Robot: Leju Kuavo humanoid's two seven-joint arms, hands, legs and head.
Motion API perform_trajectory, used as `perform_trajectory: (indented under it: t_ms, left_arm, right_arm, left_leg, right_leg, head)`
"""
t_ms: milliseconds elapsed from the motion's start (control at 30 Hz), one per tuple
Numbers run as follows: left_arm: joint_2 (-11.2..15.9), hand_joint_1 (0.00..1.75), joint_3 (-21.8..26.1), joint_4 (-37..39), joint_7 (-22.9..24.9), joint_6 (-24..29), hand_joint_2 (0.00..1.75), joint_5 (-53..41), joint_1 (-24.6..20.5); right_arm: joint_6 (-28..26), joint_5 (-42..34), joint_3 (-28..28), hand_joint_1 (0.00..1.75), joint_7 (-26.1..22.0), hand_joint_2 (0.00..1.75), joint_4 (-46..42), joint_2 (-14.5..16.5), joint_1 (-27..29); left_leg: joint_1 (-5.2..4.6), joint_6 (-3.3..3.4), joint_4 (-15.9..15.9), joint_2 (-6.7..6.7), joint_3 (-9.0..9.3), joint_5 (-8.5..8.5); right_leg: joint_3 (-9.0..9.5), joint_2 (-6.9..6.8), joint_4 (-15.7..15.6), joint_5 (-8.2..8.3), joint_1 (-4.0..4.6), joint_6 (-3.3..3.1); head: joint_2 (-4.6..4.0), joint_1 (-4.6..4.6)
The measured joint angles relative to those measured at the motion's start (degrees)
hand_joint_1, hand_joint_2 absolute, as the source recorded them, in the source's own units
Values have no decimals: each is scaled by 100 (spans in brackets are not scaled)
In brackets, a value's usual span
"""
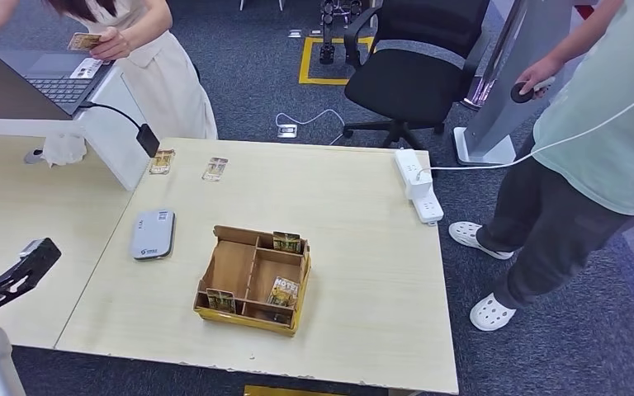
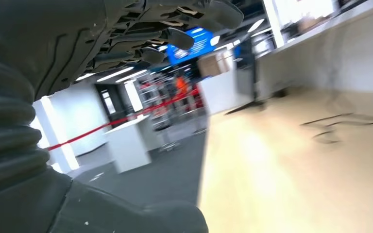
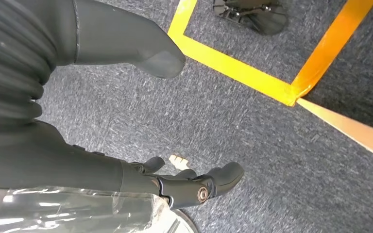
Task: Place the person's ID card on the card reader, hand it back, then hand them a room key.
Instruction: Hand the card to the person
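The person at the far left holds a card up over a laptop. The grey card reader lies flat on the left part of the table. Two cards lie at the table's far edge. A cardboard tray in the middle holds two upright cards and one lying in the right compartment. My left arm is low at the left edge, over the side desk. My left hand holds nothing and its fingers are spread. My right hand hangs over the carpet, fingers apart, holding nothing.
A laptop and a black cable are at the far left. A white power strip lies on the table's far right corner. A second person stands to the right of the table. A black office chair stands behind it.
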Motion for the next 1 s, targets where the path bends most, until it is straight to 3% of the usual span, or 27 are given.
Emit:
perform_trajectory:
  t_ms: [167,433,800,1000]
  left_arm:
    - [-75,0,401,-355,138,-122,175,0,193]
    - [-224,0,1025,-727,-48,-264,175,-1,444]
    - [-363,0,1475,-814,-36,-359,175,-1,693]
    - [-687,0,1895,-850,-124,-460,175,-2,1015]
  right_arm:
    - [-5,-5,1,0,25,175,-89,1,1]
    - [92,233,-45,0,-73,175,-94,1,-43]
    - [84,193,-90,0,-64,175,-79,1,-43]
    - [65,-53,-134,0,121,175,-89,1,-23]
  left_leg:
    - [-6,6,2,-14,-11,4]
    - [-7,16,6,-23,-14,10]
    - [-6,16,6,-44,-16,14]
    - [-8,16,6,-44,-16,14]
  right_leg:
    - [3,-20,-2,7,-1,8]
    - [10,-30,-5,15,-3,17]
    - [13,-48,-5,15,-4,17]
    - [10,-48,-10,14,-4,18]
  head:
    - [0,5]
    - [0,5]
    - [0,5]
    - [0,7]
